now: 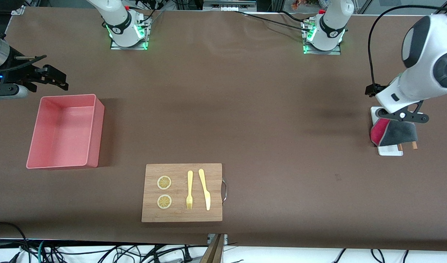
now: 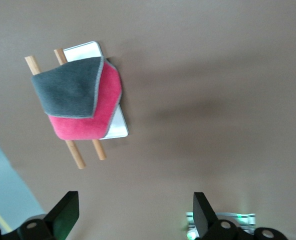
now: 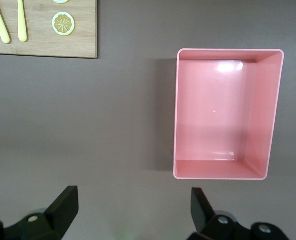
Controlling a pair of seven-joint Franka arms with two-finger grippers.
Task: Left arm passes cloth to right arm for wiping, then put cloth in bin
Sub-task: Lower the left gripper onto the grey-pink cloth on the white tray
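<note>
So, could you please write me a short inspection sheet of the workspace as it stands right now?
Surface: brown table, no spills seen.
Job's things: cloth folded, grey over pink, lying on a white tray and two wooden sticks at the left arm's end; pink bin holds nothing, at the right arm's end.
Clutter: wooden board nearer the front camera, with two lemon slices, a fork and a knife.
Grippers: left gripper open, over the table beside the cloth, holding nothing; right gripper open, over the table beside the bin, holding nothing.
Cables: a black cable between the bases; more below the table's edge.
Surroundings: metal frames and equipment beyond the far edge; a wooden post and a white surface below the near edge.
</note>
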